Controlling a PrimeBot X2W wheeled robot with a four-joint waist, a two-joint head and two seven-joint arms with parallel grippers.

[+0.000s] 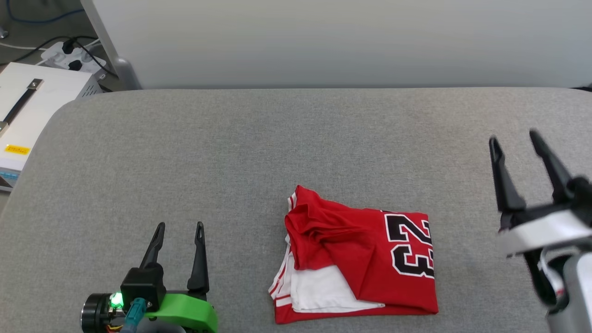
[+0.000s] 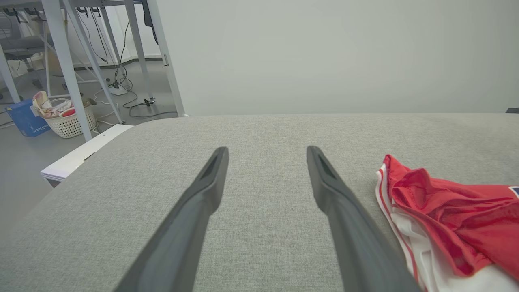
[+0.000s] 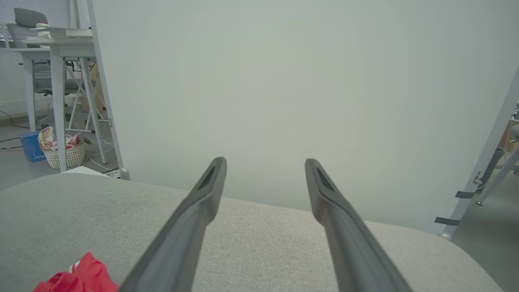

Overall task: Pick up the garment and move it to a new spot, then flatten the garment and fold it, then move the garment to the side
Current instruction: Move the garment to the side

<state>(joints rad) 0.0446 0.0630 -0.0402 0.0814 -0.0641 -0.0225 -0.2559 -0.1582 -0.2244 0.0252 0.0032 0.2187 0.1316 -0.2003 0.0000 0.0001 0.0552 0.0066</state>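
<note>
The garment point(image 1: 365, 259), a red jersey with a white panel, striped trim and a black "23", lies folded in a rough rectangle near the front middle of the grey padded table point(image 1: 277, 148). Its upper left part is bunched. My left gripper point(image 1: 179, 227) stands open at the lower left, well clear of the shirt, nothing between its fingers. My right gripper point(image 1: 514, 138) is open and raised at the right, also apart from the shirt. The garment point(image 2: 450, 211) shows at the right of the left wrist view beside the left gripper point(image 2: 267, 152). A red corner of the garment point(image 3: 81, 275) sits low left of the right gripper point(image 3: 265, 162).
A pale partition wall point(image 1: 342, 41) stands behind the table. A white box point(image 1: 32, 106) and a power strip with cables point(image 1: 74, 55) lie off the table's left corner. A laundry basket point(image 2: 67, 117) and desk legs point(image 2: 65, 61) stand on the floor far left.
</note>
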